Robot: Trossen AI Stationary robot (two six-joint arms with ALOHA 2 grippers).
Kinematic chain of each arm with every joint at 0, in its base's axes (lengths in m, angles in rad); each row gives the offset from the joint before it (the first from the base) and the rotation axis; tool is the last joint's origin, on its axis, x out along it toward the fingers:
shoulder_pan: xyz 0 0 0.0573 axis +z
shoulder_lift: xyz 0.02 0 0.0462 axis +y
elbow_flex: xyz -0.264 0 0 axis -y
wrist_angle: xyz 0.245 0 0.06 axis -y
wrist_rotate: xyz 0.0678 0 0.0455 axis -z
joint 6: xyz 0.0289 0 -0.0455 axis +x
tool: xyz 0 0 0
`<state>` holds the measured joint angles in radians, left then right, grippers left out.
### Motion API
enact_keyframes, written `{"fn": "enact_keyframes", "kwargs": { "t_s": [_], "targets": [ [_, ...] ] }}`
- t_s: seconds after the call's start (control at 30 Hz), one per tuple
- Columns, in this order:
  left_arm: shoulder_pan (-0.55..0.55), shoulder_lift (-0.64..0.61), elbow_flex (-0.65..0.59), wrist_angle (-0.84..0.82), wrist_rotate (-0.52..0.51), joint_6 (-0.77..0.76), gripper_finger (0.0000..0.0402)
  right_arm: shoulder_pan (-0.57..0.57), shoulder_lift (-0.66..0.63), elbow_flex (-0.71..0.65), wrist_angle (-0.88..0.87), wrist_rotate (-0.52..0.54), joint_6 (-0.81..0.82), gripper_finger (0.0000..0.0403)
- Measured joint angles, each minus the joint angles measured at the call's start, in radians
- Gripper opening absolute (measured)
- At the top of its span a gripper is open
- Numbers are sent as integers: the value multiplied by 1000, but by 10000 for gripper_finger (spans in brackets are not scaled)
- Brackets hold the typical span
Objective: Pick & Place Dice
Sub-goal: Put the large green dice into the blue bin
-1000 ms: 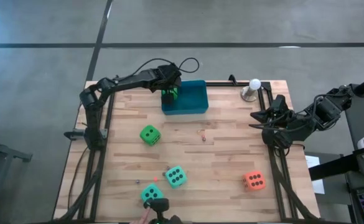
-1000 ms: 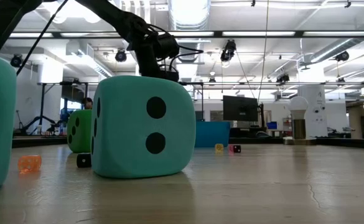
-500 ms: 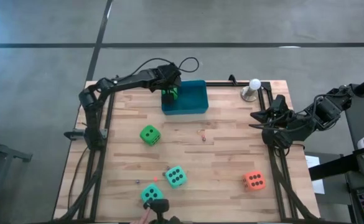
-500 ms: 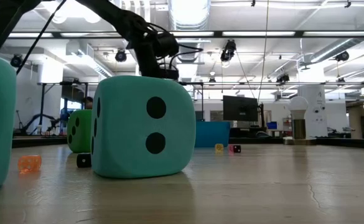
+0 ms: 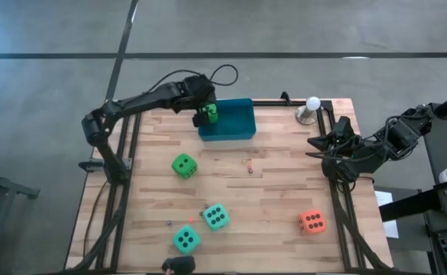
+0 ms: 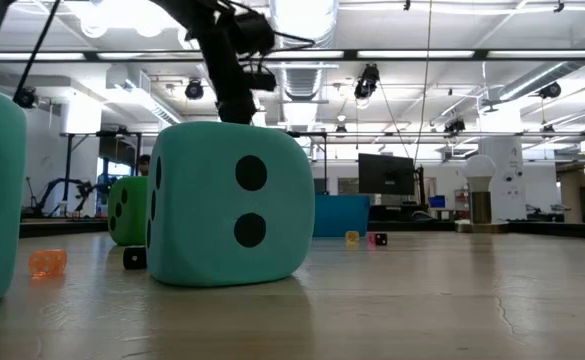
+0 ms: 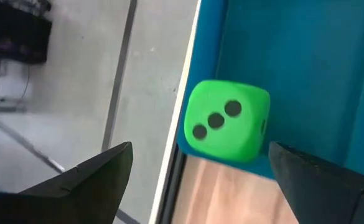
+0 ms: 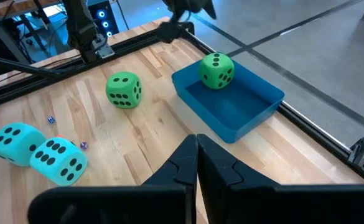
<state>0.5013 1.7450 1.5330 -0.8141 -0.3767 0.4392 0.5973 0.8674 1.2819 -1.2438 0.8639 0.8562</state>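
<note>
A bright green die (image 7: 225, 127) with three pips showing sits in the left end of the blue tray (image 5: 238, 126), against its wall; it also shows in the right wrist view (image 8: 217, 70). My left gripper (image 7: 200, 152) hovers open above it, fingers spread wide and clear of it, over the tray's left rim (image 5: 200, 113). My right gripper (image 8: 197, 149) is shut and waits at the table's right edge (image 5: 316, 145). On the table lie another green die (image 5: 183, 165), two teal dice (image 5: 216, 217) (image 5: 186, 240) and an orange-red die (image 5: 312, 221).
A white ball on a metal stand (image 5: 310, 107) stands at the far right corner. Several tiny dice (image 5: 248, 163) lie scattered mid-table and near the teal dice. In the low view a teal die (image 6: 227, 205) fills the foreground, with the tray (image 6: 342, 215) behind it.
My left gripper has risen from the tray and drawn back a little toward the table's far left corner. The green die has stayed in the tray's left end.
</note>
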Motion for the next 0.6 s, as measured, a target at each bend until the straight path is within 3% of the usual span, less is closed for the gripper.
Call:
{"fn": "enact_keyframes", "kwargs": {
  "t_s": [0.6],
  "targets": [
    [-201,-232,0,-501,-20,-654,376,0,0,0,0,0,0,8]
  ]
}}
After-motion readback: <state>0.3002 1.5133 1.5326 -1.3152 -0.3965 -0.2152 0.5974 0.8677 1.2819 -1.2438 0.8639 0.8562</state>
